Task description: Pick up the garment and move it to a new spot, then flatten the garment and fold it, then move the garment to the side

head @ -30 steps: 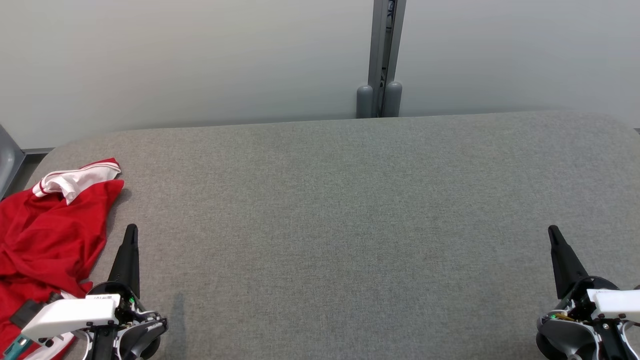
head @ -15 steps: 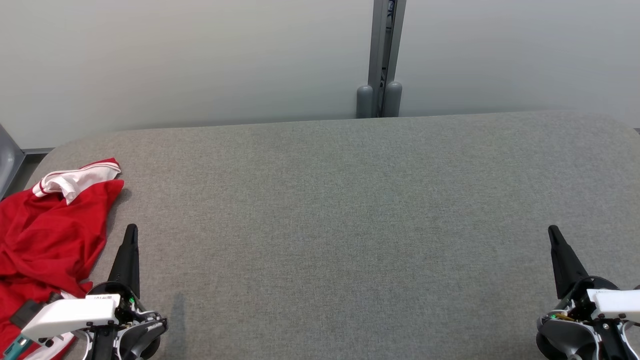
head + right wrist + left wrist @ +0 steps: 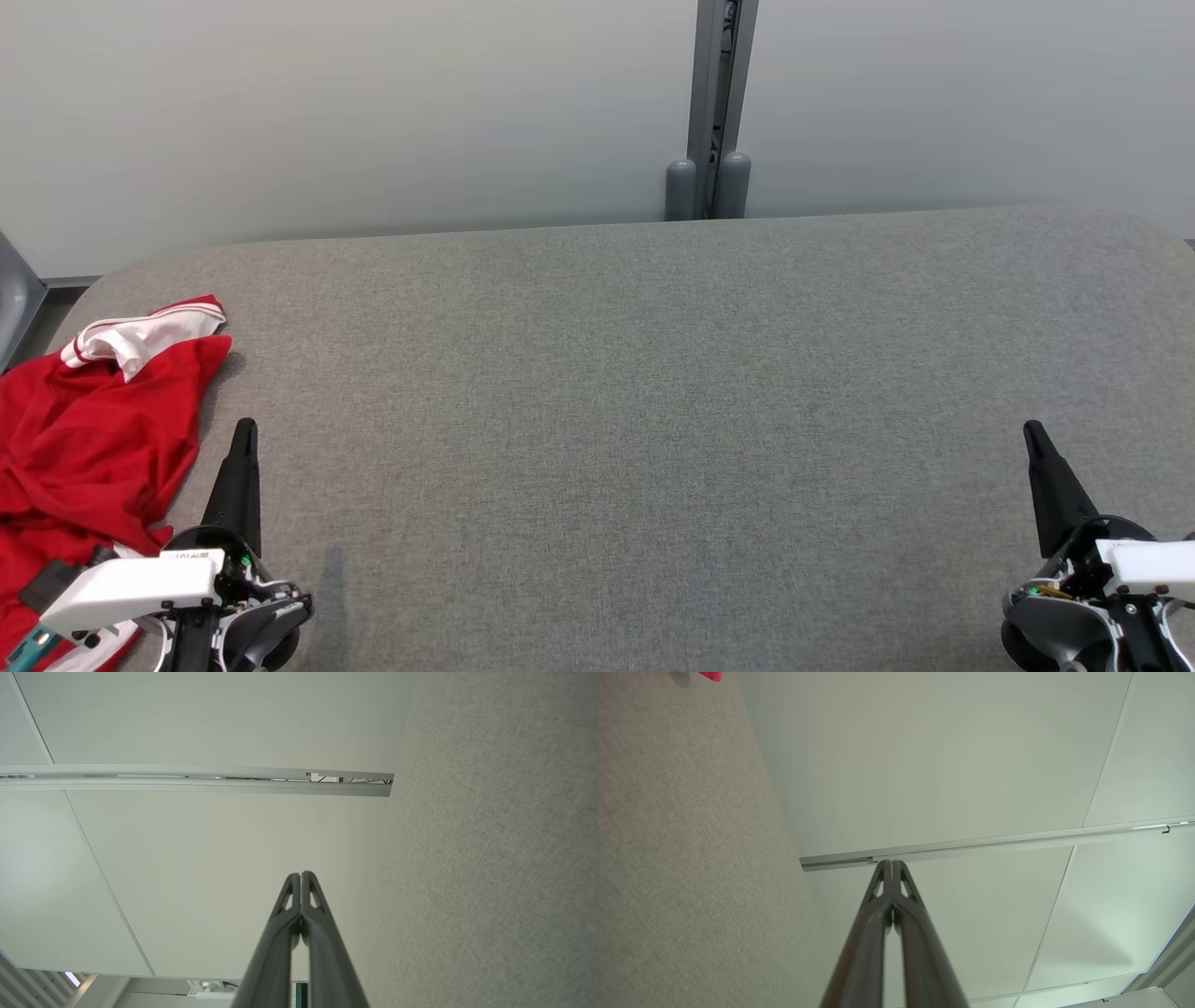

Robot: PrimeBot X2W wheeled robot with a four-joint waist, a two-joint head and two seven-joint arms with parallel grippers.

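Observation:
A crumpled red garment with a white, red-striped collar lies at the far left edge of the grey fabric table. Just to its right, my left gripper rests low over the table, fingers shut and empty, pointing away from me. A red corner of the garment peeks in at the top left of the left wrist view, where the left gripper shows its tips pressed together. Far across the table my right gripper is also shut on nothing, its tips touching.
A pale wall with a grey vertical post stands behind the table's far edge. A grey object sits off the table's left end. Broad bare fabric stretches between the two grippers.

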